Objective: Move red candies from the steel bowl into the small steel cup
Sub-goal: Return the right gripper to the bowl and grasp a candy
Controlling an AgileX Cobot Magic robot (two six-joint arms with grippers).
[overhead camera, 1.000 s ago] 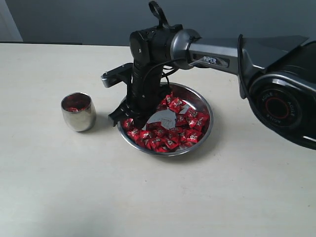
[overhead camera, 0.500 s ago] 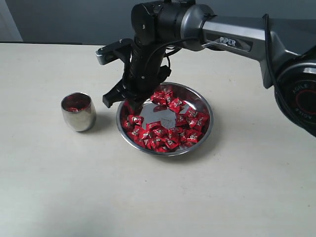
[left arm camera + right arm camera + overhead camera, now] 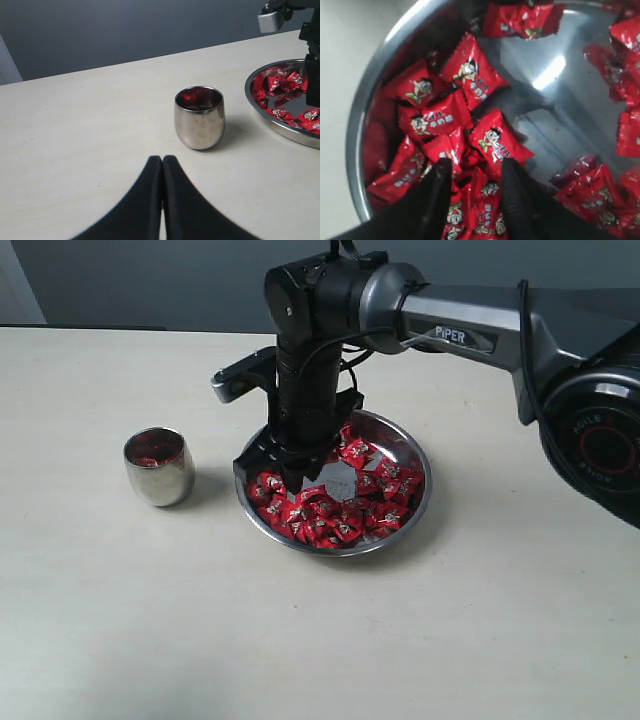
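Down in the bowl, our right jaws stand narrowly parted over piled candies, left jaws pressed together near the cup, and a slick wrapper could slip out before reaching it.

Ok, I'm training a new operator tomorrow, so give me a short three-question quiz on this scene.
1. True or false: the cup lies tipped over.
2. Where is the right gripper? A: above the cup. B: down in the bowl among the candies. C: lifted well clear of the bowl.
3. Fill in: the left gripper is ___.
Key: 1 false, it stands upright; 2 B; 3 shut.
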